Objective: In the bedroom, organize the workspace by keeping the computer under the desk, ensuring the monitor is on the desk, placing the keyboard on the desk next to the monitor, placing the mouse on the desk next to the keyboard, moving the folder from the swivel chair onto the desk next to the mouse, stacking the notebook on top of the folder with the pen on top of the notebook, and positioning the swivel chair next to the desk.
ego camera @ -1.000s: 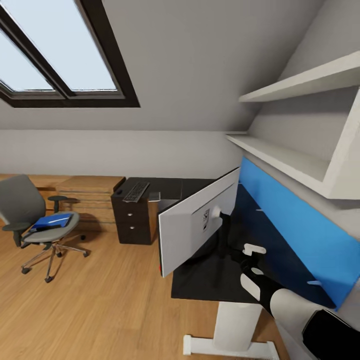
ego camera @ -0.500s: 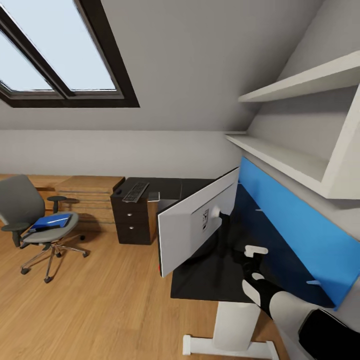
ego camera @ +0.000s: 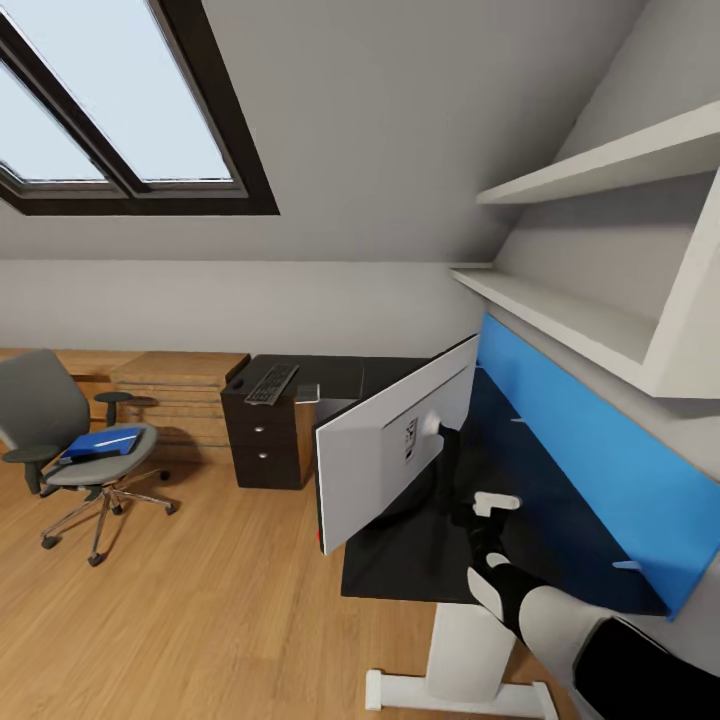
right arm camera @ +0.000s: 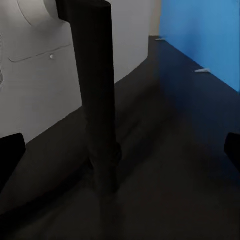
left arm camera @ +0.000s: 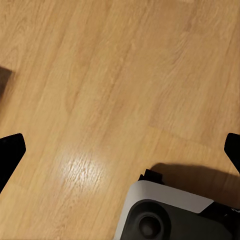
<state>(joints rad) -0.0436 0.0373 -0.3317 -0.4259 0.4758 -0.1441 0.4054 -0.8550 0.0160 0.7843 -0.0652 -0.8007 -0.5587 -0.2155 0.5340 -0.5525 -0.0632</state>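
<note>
Black-tipped right pincer [right arm camera: 120, 150] spread wide, empty, facing monitor [right arm camera: 45, 65] stand

The head camera looks forward and slightly down across the bedroom from beside the desk [ego camera: 420, 560], taking in the grey back of the monitor [ego camera: 390, 450] close by, the swivel chair [ego camera: 70, 440] well off to the left and the skylight above. The right wrist camera sits low and very near the desktop, facing the monitor's thin black stand [right arm camera: 97, 100] with the blue wall panel [right arm camera: 205, 35] beyond, so it shares the monitor, the desk surface and that panel with the head view. The left wrist camera points straight down at the wooden floor [left arm camera: 100, 75] from fairly close, with part of the robot's grey base [left arm camera: 165, 212] at its edge.
</note>
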